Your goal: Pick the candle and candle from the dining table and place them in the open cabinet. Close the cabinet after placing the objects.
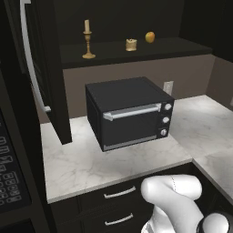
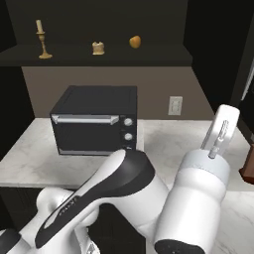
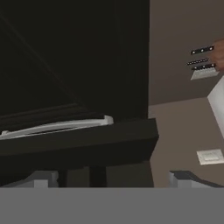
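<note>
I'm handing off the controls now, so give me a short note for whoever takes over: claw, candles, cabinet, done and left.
Claw: open, holding nothing, close to the cabinet door's silver handle.
Taper candle in brass candlestick and stubby candle: both standing on the cabinet shelf, apart, with an orange-yellow fruit further along, above the toaster oven.
Done: both candles placed.
Left: shut both open doors.
</note>
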Controlling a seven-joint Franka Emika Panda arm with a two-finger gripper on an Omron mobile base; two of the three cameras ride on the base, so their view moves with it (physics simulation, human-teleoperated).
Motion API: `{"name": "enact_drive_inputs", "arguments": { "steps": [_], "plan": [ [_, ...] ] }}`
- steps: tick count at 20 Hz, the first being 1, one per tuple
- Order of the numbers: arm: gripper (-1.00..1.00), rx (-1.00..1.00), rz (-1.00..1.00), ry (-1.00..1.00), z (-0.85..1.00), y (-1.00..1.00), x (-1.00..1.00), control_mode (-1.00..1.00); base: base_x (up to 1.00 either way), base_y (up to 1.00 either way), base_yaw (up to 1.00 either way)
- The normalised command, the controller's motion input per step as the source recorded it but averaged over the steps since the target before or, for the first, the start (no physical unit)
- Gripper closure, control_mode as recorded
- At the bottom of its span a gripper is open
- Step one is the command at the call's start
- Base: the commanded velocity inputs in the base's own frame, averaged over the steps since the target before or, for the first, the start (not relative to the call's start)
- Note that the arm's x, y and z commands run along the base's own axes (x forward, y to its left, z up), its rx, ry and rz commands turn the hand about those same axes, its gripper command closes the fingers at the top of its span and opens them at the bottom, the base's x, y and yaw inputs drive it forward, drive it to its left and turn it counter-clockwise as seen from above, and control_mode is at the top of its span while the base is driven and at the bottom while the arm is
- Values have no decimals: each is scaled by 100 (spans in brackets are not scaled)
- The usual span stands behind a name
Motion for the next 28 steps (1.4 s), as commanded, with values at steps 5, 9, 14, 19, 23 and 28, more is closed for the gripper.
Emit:
{"name": "enact_drive_inputs", "arguments": {
  "steps": [5, 9, 14, 19, 23, 28],
  "plan": [
    [-100, 0, 0, 2, -6, -13, 5, -100, 0, 0, 0],
    [-100, 0, 0, 4, -13, -7, 3, -100, 0, 0, 0],
    [-100, 0, 0, 4, -6, -9, 7, -100, 0, 0, 0],
    [-100, 0, 0, 2, 0, -16, 10, -100, 0, 0, 0],
    [-100, 0, 0, 2, 0, -17, 14, -100, 0, 0, 0],
    [-100, 0, 0, 4, -4, -17, 17, -100, 0, 0, 0]
  ]
}}
